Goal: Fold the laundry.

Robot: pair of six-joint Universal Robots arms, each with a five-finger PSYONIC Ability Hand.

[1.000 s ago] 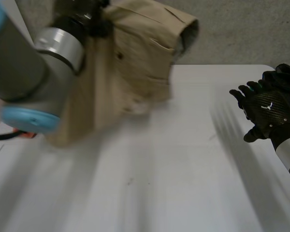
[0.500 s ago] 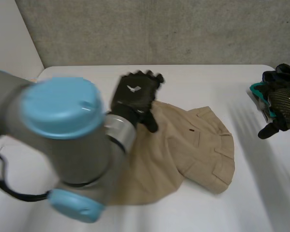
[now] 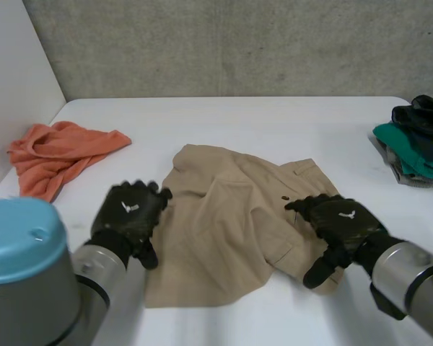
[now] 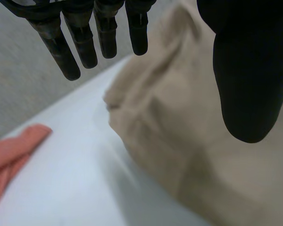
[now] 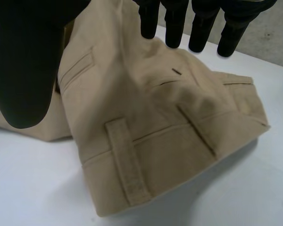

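Note:
Crumpled beige shorts [image 3: 234, 216] lie in a heap in the middle of the white table [image 3: 274, 122]. My left hand [image 3: 130, 216] hovers open at the heap's left edge, its fingers [image 4: 85, 42] straight above the cloth [image 4: 188, 132] and touching nothing. My right hand [image 3: 339, 227] is open over the heap's right side, where the waistband and a belt loop [image 5: 127, 165] lie under its palm. Its fingers [image 5: 188, 23] are straight and hold nothing.
An orange cloth [image 3: 58, 155] lies bunched at the table's left side, also seen past my left fingers as an orange patch [image 4: 12, 150]. A stack of folded green and dark clothes [image 3: 415, 144] sits at the right edge. A wall stands along the far side.
My left hand dropped the shorts onto the table and drew back to their left edge. My right hand came in from the right edge to hover over the waistband.

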